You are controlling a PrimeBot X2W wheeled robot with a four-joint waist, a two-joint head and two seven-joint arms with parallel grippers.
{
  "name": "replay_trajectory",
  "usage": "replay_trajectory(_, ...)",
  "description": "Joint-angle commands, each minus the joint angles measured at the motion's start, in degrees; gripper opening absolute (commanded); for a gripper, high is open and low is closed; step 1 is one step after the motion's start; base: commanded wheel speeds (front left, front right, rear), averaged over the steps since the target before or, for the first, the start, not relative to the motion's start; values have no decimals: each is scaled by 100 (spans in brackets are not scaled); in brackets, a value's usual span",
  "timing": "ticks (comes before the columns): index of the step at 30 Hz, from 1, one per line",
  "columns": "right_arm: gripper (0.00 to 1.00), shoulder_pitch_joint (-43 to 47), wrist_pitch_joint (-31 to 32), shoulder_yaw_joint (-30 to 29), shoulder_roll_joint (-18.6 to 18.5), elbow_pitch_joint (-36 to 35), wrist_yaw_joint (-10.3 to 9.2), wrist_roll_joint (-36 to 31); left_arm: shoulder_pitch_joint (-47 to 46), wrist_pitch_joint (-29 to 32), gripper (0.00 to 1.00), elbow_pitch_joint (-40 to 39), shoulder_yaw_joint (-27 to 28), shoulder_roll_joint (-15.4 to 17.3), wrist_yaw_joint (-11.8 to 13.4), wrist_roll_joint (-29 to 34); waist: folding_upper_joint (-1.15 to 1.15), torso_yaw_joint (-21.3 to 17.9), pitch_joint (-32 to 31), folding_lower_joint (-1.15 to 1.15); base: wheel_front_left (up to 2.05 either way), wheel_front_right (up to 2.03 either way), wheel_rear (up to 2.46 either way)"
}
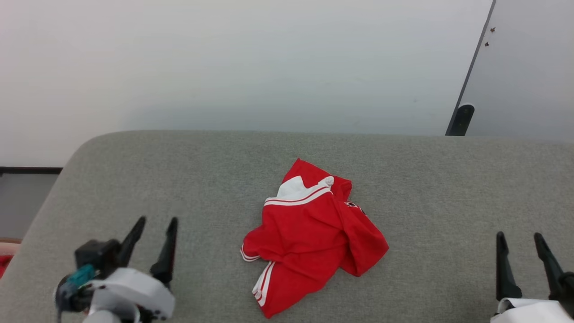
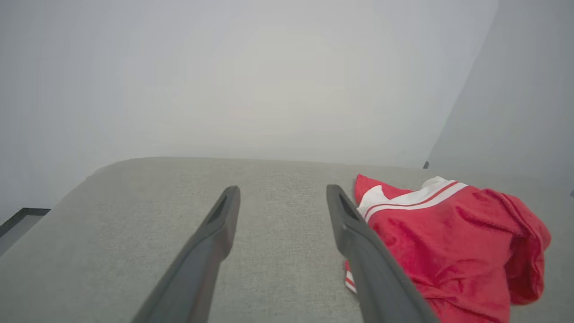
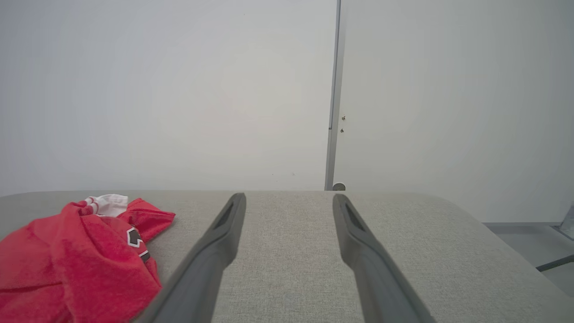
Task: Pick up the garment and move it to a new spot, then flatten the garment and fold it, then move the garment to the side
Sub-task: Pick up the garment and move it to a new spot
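Note:
The garment point(image 1: 309, 235) is a red shirt with a white collar and striped trim, lying crumpled in a heap at the middle of the grey fabric surface point(image 1: 426, 188). A bit of black lettering shows in its folds. My left gripper point(image 1: 154, 226) hovers open at the lower left, well apart from the heap. My right gripper point(image 1: 520, 242) is open at the lower right, also apart. In the left wrist view the garment point(image 2: 453, 246) lies just right of my open left gripper point(image 2: 282, 197). The right wrist view has the garment point(image 3: 76, 264) at the lower left of my open right gripper point(image 3: 289, 204).
The grey surface point(image 2: 134, 215) has rounded far corners and ends at a pale wall point(image 1: 246, 63). A dark vertical strip point(image 1: 466, 89) with a black foot stands against the wall at the far right. Floor shows past the left edge point(image 1: 22, 197).

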Motion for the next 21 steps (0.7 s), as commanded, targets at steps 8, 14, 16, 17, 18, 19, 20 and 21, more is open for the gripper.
replay_trajectory(8, 100, 161, -30, -311, 4, -99, 19, -121, 435, -96, 100, -66, 539, 73, 92, 79, 0, 144, -19, 0, 0, 0, 0)
replay_trajectory(14, 100, 210, -30, -294, 26, -125, 19, -149, 599, -93, 100, -249, 818, -66, 41, 262, 0, 271, 2, 0, 0, 0, 0)
replay_trajectory(16, 100, 216, -30, -259, 34, -118, 19, -141, 637, -93, 100, -270, 870, -118, 0, 327, 0, 315, 2, 0, 0, 0, 0)
replay_trajectory(17, 100, 214, -30, -243, 37, -114, 19, -132, 654, -93, 100, -274, 888, -144, -3, 351, 0, 335, 1, 0, 0, 0, 0)
replay_trajectory(18, 100, 214, -30, -234, 40, -111, 19, -128, 663, -93, 100, -280, 908, -172, -16, 378, 0, 355, -1, 0, 0, 0, 0)
replay_trajectory(19, 100, 215, -30, -226, 43, -109, 19, -127, 674, -94, 100, -281, 930, -200, -29, 405, 0, 375, -1, 0, 0, 0, 0)
replay_trajectory(20, 100, 213, -30, -216, 47, -109, 19, -126, 679, -94, 100, -286, 949, -214, -38, 442, 0, 392, 0, 0, 0, 0, 0)
replay_trajectory(21, 100, 217, -30, -203, 50, -116, 19, -130, 679, -94, 100, -291, 984, -249, -40, 451, 0, 407, 0, 0, 0, 0, 0)
